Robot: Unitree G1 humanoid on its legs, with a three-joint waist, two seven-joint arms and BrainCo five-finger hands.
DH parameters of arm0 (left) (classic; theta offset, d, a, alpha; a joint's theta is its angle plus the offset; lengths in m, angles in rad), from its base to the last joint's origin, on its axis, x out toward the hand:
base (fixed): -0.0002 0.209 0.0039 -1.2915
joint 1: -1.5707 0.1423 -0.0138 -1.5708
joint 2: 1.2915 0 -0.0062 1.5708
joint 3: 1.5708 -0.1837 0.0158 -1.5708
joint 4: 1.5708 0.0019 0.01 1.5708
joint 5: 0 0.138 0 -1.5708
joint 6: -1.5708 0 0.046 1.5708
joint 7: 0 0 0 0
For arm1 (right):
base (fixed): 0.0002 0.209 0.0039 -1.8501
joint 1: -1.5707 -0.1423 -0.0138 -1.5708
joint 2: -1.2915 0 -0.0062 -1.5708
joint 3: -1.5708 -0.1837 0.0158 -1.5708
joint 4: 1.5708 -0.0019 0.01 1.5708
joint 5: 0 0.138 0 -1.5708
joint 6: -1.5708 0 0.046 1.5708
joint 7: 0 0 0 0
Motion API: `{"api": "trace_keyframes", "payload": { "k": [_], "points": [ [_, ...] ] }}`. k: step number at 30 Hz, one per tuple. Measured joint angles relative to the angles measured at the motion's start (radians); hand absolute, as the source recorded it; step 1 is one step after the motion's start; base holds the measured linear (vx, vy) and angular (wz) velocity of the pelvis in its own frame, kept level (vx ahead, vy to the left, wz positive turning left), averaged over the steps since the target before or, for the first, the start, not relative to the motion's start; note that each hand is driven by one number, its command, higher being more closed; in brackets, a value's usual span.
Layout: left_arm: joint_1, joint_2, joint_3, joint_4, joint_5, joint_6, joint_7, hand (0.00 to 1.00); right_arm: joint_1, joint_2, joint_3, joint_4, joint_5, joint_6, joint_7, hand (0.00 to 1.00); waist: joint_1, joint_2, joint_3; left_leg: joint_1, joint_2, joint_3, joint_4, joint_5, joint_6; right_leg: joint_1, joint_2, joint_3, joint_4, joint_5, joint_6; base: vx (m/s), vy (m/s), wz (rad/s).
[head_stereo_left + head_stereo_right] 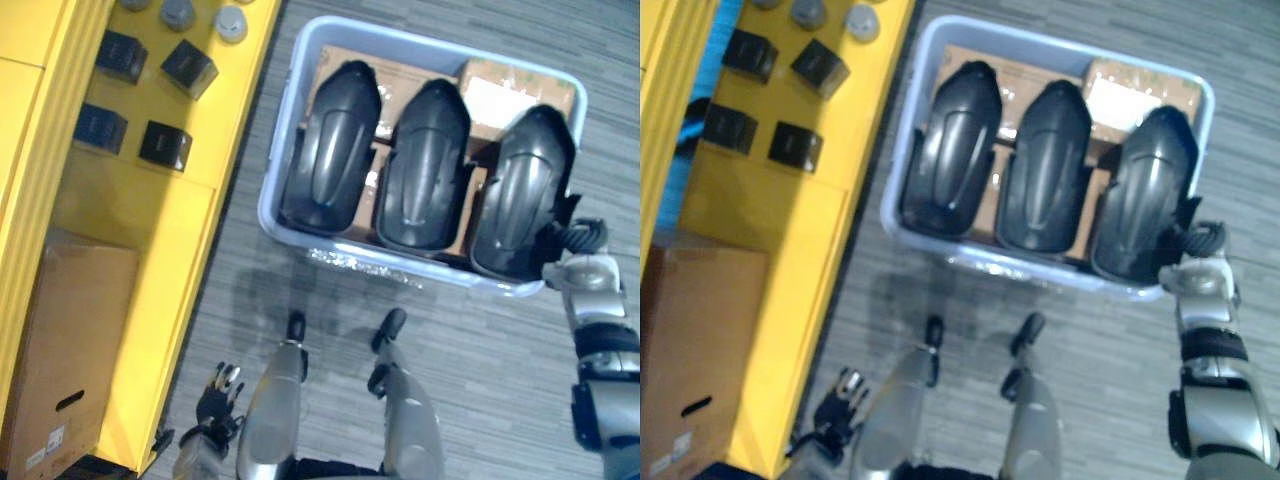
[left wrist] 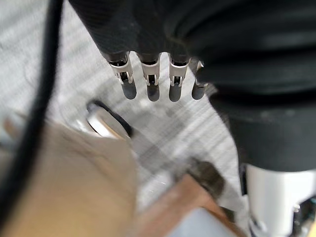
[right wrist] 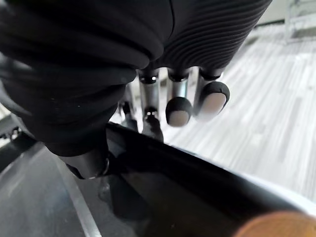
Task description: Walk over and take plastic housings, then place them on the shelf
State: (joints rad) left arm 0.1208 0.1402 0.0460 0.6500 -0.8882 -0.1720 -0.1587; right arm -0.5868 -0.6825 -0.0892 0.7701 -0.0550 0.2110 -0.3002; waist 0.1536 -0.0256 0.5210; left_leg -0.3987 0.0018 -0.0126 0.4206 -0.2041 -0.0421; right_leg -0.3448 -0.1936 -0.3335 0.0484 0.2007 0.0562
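Three dark plastic housings lie side by side in the pale blue tote point(image 1: 283, 125) on the floor, propped on cardboard boxes point(image 1: 500, 95) inside it: the left housing point(image 1: 332, 150), the middle housing point(image 1: 425, 165) and the right housing point(image 1: 522, 190). The right robot hand point(image 1: 585, 265) is at the tote's near right corner, over the near end of the right housing. In its wrist view the fingers point(image 3: 178, 106) hang fairly straight above that housing's dark rim, not curled round it, but the hand has just closed on it. The left robot hand point(image 1: 220, 395) hangs open and empty, well off the tote's near left corner, beside the yellow shelf point(image 1: 150, 250) that runs along the tote's left side.

The likeliest trouble is the grasp itself. The shell looks smooth and domed, and a hold on one end alone could let the long body swing down and slip free. That end sits tight against the tote's corner wall (I cannot tell if it overhangs the rim), so a lift might snag the rim and drag the tote. The middle housing lies just beside it and could be tipped off its cardboard. On the shelf, small black boxes point(image 1: 165, 145) sit on the stretch nearest the tote, and a careless set-down could knock them.
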Motion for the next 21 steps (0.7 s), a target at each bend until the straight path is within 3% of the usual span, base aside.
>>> {"api": "trace_keyframes", "payload": {
  "k": [7,10,13,15,17,21],
  "points": [
    [0.002,-0.027,0.125,-0.175,-0.158,0.012,0.061,0.00,0.119,0.112,-0.069,-0.099,-0.039,-0.021,-0.152,1.00,0.002,0.002,-0.001,0.069,0.000,-0.032,-0.050,0.013,-0.011,0.080,0.004,-0.038,-0.026,-0.006,-0.002,-0.01,-0.028,0.12],
    [0.009,-0.039,0.156,-0.273,-0.166,0.000,0.111,0.00,0.183,0.153,-0.086,-0.198,-0.063,-0.021,-0.223,1.00,0.005,-0.001,-0.004,0.104,0.001,-0.036,-0.069,0.018,-0.012,0.125,0.008,-0.052,-0.052,-0.003,0.001,0.03,-0.020,0.13],
    [0.036,-0.050,0.185,-0.388,-0.169,0.009,0.113,0.00,0.234,0.202,-0.093,-0.276,-0.079,-0.019,-0.271,1.00,0.004,-0.016,-0.039,0.123,0.002,-0.033,-0.086,0.018,-0.013,0.145,0.013,-0.055,-0.077,0.000,0.006,0.08,-0.015,0.00],
    [0.048,-0.051,0.186,-0.508,-0.118,0.011,0.117,0.00,0.270,0.236,-0.127,-0.322,-0.080,-0.017,-0.294,1.00,0.002,-0.022,-0.065,0.163,0.004,-0.033,-0.104,0.018,-0.013,0.192,0.018,-0.063,-0.105,0.003,0.010,0.13,-0.018,0.05],
    [0.053,-0.049,0.189,-0.596,-0.045,0.032,0.141,0.00,0.314,0.243,-0.128,-0.345,-0.104,-0.016,-0.298,1.00,-0.001,-0.032,-0.135,0.179,0.004,-0.029,-0.122,0.018,-0.013,0.209,0.022,-0.068,-0.127,0.003,0.010,0.14,-0.014,-0.01],
    [0.047,-0.047,0.185,-0.746,0.174,0.127,0.157,0.00,0.359,0.250,-0.183,-0.461,-0.177,-0.020,-0.313,1.00,-0.008,-0.024,-0.243,0.266,0.015,-0.005,-0.175,0.018,-0.013,0.254,0.024,-0.068,-0.128,0.003,0.010,0.12,0.008,-0.16]
  ]
}}
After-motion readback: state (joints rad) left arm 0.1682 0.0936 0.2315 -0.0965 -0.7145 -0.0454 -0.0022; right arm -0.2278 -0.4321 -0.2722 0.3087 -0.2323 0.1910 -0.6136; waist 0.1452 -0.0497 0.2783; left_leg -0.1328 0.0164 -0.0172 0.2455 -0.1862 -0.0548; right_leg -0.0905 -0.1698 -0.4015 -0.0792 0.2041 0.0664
